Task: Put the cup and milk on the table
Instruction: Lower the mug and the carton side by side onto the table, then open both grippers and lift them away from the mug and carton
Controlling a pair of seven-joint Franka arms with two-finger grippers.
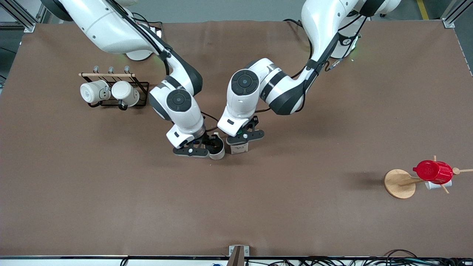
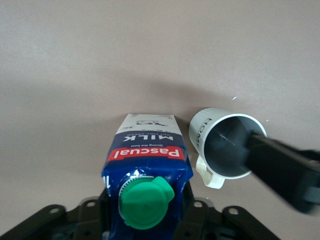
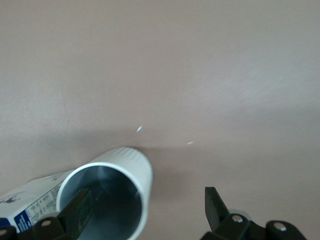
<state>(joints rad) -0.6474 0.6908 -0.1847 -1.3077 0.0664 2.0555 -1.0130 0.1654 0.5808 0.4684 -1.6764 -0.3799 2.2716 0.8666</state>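
Note:
The cream-white cup (image 1: 218, 150) stands upright on the brown table (image 1: 295, 207), close beside the milk carton (image 1: 239, 148). My right gripper (image 1: 201, 147) is open at the cup: in the right wrist view (image 3: 145, 197) one finger (image 3: 75, 212) is inside the cup (image 3: 140, 170) and the other is well clear of its wall. My left gripper (image 1: 244, 137) is opening around the milk carton (image 2: 145, 150), its fingers on both sides below the green cap (image 2: 146, 202). The left wrist view shows the cup (image 2: 207, 125) with dark lettering and its handle.
A black wire rack (image 1: 142, 88) with two white mugs (image 1: 111, 92) stands toward the right arm's end. A wooden mug tree (image 1: 399, 183) carrying a glossy red cup (image 1: 433, 171) stands toward the left arm's end, nearer the front camera.

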